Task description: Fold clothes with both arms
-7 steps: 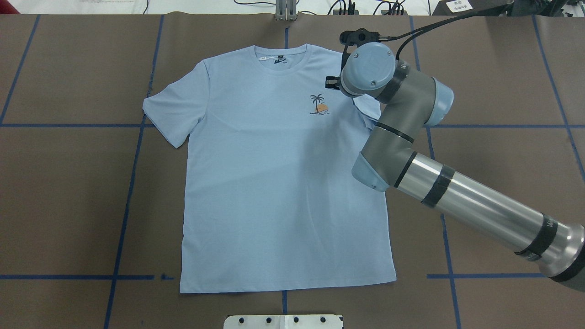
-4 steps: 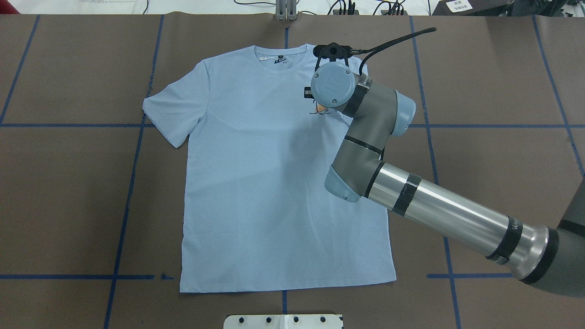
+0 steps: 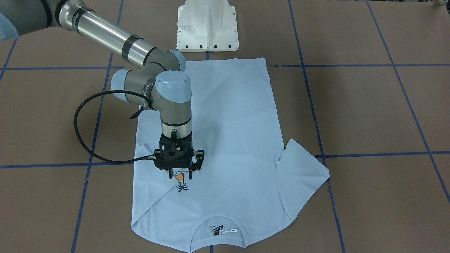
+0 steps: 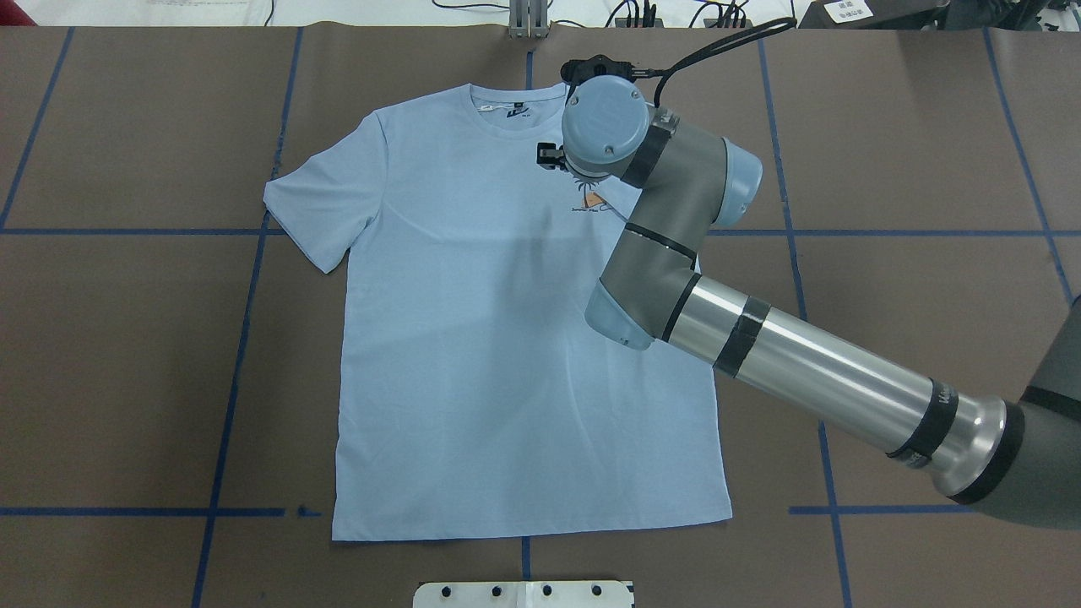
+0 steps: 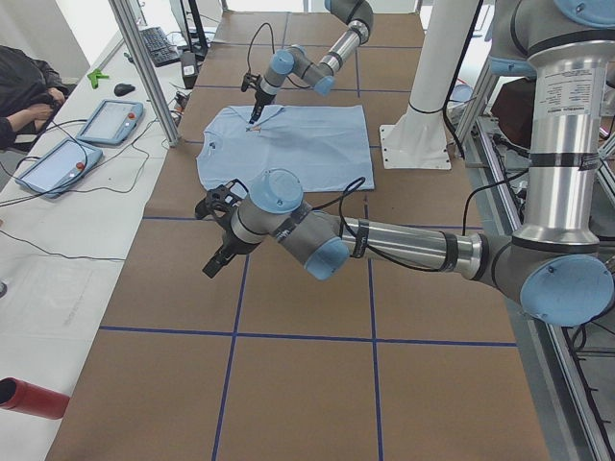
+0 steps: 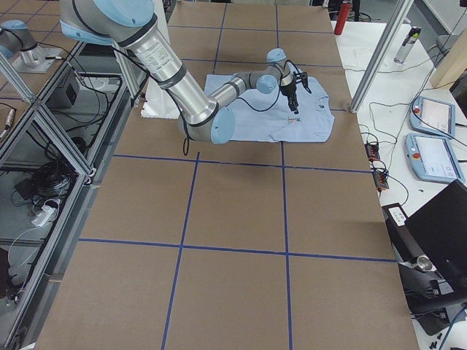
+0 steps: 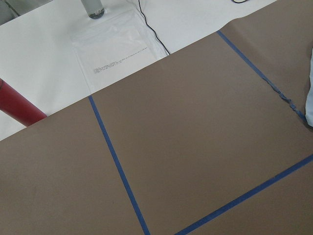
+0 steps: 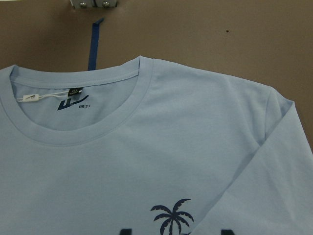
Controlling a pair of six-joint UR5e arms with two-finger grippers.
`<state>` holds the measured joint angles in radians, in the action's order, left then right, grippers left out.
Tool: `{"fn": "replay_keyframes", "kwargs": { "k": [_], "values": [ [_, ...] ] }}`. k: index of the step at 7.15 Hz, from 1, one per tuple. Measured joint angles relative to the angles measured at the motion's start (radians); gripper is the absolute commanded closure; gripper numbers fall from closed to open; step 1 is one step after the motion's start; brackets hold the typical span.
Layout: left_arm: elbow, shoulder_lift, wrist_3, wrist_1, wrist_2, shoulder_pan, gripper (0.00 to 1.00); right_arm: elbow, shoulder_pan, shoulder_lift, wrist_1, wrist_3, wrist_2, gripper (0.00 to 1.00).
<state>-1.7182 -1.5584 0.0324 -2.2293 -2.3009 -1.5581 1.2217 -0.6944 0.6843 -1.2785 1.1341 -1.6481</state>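
Brown table | T-shirt flat | right hand spread above palm print

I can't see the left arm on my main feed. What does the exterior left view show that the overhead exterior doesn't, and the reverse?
Only exterior left: the left arm, with its tool above bare brown table beside the T-shirt, not on it. It also shows two tablets and a person's hand at the side bench.
Only overhead exterior: the dark neck label and part of the palm-tree print, clearly.
Both: the T-shirt lying flat and the right arm reaching over its chest.
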Motion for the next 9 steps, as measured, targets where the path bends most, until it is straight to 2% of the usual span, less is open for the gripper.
{"fn": "replay_keyframes", "kwargs": {
  "k": [2, 3, 5, 6, 7, 9],
  "values": [
    [0.018, -0.027, 0.119, -0.077, 0.006, 0.081, 0.00, 0.093, -0.131, 0.037, -0.100, -0.184, -0.176, 0.00],
    [0.029, -0.064, 0.239, -0.088, 0.029, 0.149, 0.04, 0.143, -0.221, 0.088, -0.119, -0.299, -0.292, 0.00],
    [0.062, -0.157, 0.492, -0.094, 0.092, 0.275, 0.29, 0.195, -0.422, 0.208, -0.128, -0.588, -0.510, 0.00],
    [0.099, -0.210, 0.595, -0.096, 0.120, 0.328, 0.32, 0.201, -0.517, 0.269, -0.132, -0.738, -0.590, 0.00],
    [0.138, -0.264, 0.692, -0.097, 0.162, 0.386, 0.32, 0.203, -0.592, 0.322, -0.133, -0.856, -0.651, 0.00],
    [0.233, -0.362, 0.852, -0.123, 0.283, 0.524, 0.40, 0.218, -0.668, 0.399, -0.128, -0.967, -0.704, 0.00]
  ]
}}
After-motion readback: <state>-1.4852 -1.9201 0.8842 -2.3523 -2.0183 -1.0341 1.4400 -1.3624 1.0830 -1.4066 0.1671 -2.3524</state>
